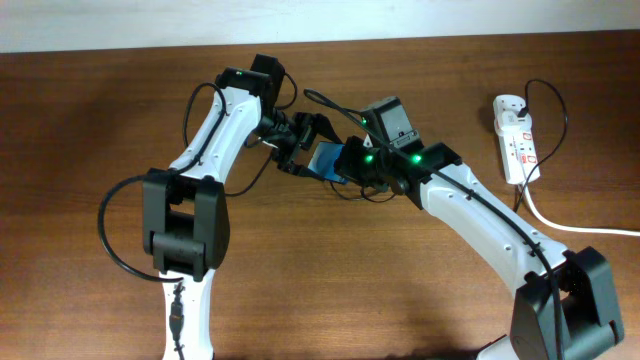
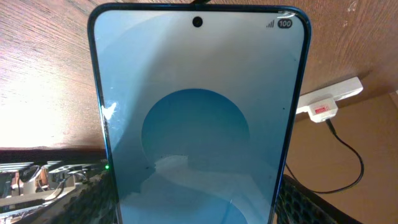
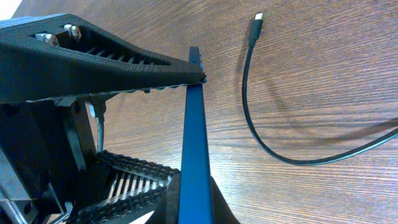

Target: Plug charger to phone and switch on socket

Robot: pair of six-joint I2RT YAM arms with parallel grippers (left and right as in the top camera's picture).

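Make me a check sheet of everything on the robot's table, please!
Surface: brown wooden table, bare wood.
Job's things: phone held up between both arms, blue screen showing; charger lying loose on the wood, plug tip not in the phone; socket on the right side, switch position too small to tell.
Clutter: nothing seen.
Grippers: right gripper clamps the phone; left gripper is at the phone, grip hidden.
Cables: thick white cord runs off to the right.
Surroundings: pale wall strip beyond the far edge.
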